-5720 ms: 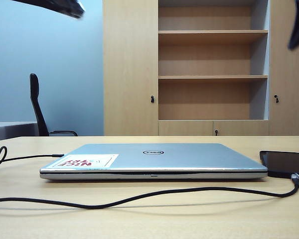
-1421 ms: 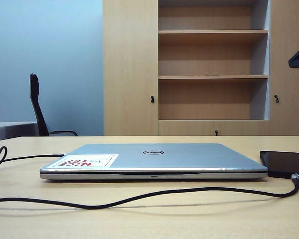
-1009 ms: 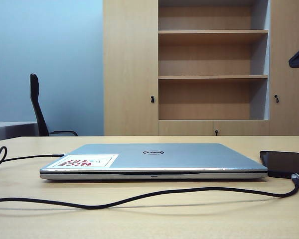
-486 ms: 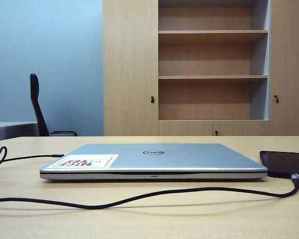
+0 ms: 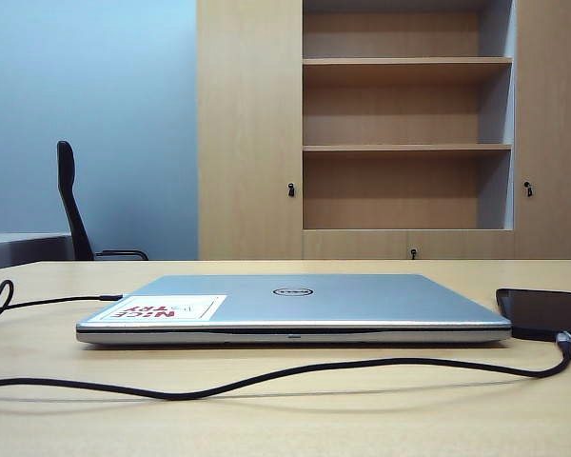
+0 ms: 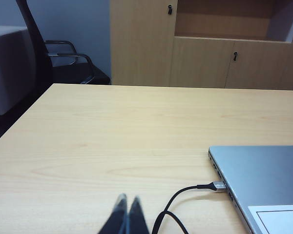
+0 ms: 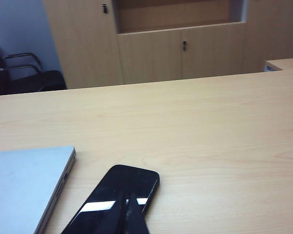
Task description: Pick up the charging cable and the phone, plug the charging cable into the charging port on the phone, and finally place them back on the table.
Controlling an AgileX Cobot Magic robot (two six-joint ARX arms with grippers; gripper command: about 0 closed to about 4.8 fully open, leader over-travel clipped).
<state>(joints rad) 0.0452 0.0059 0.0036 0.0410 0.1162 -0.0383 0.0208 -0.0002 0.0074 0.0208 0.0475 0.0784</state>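
The black phone [image 5: 547, 312] lies flat on the table [image 5: 295, 424] at the right, beside the laptop. The charging cable [image 5: 266, 375] runs along the table's front from the left. Its silver plug [image 5: 563, 338] sits at the phone's near short edge and covers the charging port. Neither arm shows in the exterior view. In the left wrist view my left gripper [image 6: 127, 201] is shut and empty above the table, beside a loop of the cable [image 6: 178, 201]. In the right wrist view my right gripper [image 7: 129, 201] is shut and empty, its tips in front of the phone [image 7: 132, 183].
A closed silver laptop [image 5: 295, 305] with a red-and-white sticker lies mid-table. The cable's other end [image 6: 216, 185] is plugged into the laptop's side. A black chair [image 5: 74, 205] and a wooden shelf cabinet [image 5: 404, 124] stand behind the table.
The dark arm part at the upper right of the exterior view has withdrawn out of the frame. Phone, cable and laptop have not moved.
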